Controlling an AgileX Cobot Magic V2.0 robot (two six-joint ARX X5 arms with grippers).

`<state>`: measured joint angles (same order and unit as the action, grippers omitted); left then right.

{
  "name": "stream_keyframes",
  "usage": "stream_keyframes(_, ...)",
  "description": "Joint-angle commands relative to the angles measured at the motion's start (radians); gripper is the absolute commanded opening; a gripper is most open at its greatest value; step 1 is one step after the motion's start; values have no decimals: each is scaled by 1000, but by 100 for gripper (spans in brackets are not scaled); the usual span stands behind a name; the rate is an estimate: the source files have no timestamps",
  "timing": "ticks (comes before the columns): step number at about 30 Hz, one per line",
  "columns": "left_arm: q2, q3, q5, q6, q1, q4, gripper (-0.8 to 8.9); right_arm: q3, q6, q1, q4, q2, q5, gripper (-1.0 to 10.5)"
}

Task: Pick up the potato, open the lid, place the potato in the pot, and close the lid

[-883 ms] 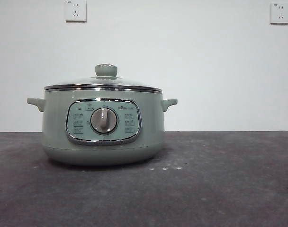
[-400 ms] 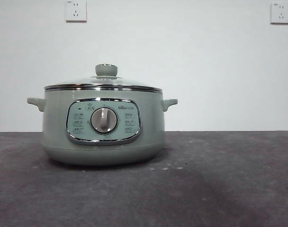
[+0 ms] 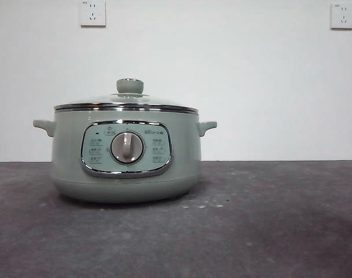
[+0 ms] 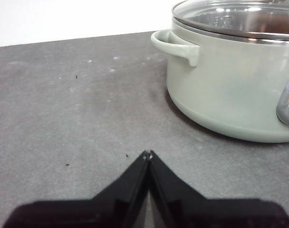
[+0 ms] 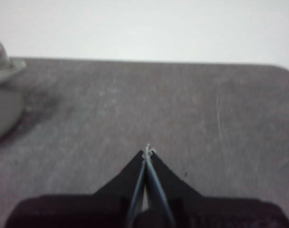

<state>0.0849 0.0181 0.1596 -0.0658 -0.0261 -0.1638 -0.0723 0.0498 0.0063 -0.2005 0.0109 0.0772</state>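
The pot (image 3: 125,156) is being kept covered by the lid (image 3: 126,102). Both the left pincer (image 4: 147,154) and right pincer (image 5: 147,151) are being held closed, empty, apart from it above the desk (image 3: 268,231).

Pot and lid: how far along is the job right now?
The lid sits closed on the pot, and no potato shows in any view, so I cannot tell whether it is inside or not yet picked. Nothing is in hand: the left pincer and right pincer are shut and empty over the table.
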Motion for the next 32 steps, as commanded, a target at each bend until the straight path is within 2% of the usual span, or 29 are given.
stream_keyframes(1,1,-9,1,10,-3,3,-3,47,2,-1,17,-3,1,1)
stream_keyframes(32,12,-9,1,10,-3,3,-4,56,-1,0,21,-2,-4,1)
